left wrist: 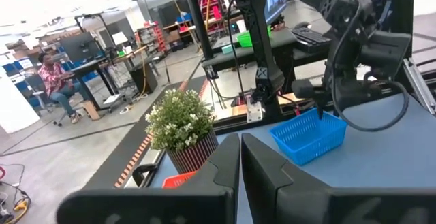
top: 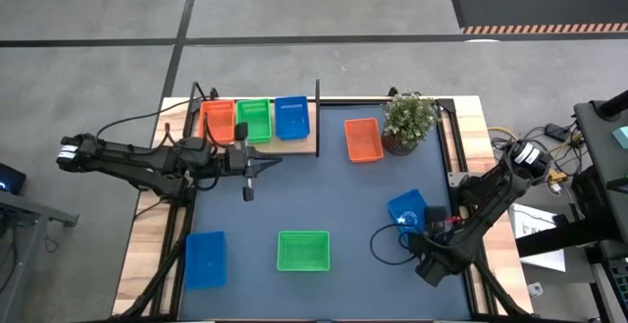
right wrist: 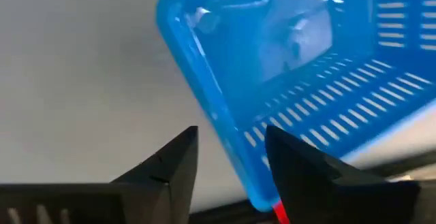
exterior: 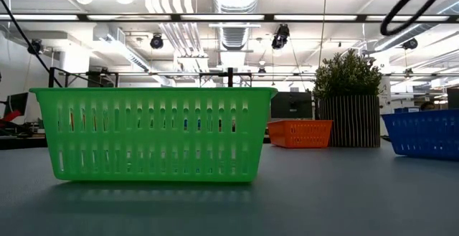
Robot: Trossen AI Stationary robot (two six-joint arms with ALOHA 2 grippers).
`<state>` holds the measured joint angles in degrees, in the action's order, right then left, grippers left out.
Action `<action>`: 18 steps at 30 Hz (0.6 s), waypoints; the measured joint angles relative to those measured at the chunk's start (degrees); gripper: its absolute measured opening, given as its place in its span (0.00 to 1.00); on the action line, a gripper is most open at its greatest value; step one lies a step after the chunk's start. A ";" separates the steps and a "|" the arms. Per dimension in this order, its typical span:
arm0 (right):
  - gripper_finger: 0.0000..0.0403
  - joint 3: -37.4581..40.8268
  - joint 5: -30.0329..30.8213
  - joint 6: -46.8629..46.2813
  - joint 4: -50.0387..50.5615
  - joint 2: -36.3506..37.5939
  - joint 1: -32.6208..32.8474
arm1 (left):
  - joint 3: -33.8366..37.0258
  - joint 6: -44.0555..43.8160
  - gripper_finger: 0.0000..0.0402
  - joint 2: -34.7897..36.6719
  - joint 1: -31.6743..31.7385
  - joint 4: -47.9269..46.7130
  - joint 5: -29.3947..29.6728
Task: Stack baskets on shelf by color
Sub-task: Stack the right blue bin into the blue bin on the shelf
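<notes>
At the near edge of the dark mat [top: 324, 195], a green basket [top: 302, 250] was seen standing in the middle, with a blue basket [top: 205, 258] to its left near the mat's corner. To the right, the right gripper [right wrist: 228, 159] was found at the rim of another blue basket [top: 407, 208], its fingers [right wrist: 167, 163] parted to either side of the basket's wall and not pressed onto it, so the basket rested on the mat unheld. Farther in, the left gripper [top: 248, 188] was held over bare mat just in front of the shelf [top: 257, 144], its fingers [left wrist: 221, 163] closed together on nothing. On the wooden shelf at the far left, a red-orange basket [top: 218, 121], a green basket [top: 253, 120] and a blue basket [top: 290, 117] were set side by side, with a thin black post [top: 317, 117] at the right end. Beyond the post, another red-orange basket [top: 363, 138] lay on the mat beside a potted plant [top: 408, 121].
</notes>
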<state>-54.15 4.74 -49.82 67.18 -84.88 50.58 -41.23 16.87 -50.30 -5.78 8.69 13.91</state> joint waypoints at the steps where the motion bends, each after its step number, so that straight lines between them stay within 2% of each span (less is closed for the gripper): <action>1: 0.36 0.55 -0.04 0.66 -1.12 0.00 -0.24 | 0.01 0.01 0.00 0.10 0.00 -0.04 0.00; 8: 0.06 -0.29 1.46 3.45 -3.86 0.00 -1.29 | 0.31 0.18 0.00 0.13 0.03 -0.16 0.00; 14: 0.02 -7.52 1.60 3.34 -4.16 0.00 -3.56 | 0.68 0.30 0.00 0.09 0.02 -0.09 0.00; 18: 0.02 -15.07 4.90 3.39 -4.09 0.00 -5.83 | 2.73 1.83 0.00 0.09 0.02 0.37 0.00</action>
<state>-69.21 9.64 -46.43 63.09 -84.88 44.75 -38.51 18.69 -50.22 -5.76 9.06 13.91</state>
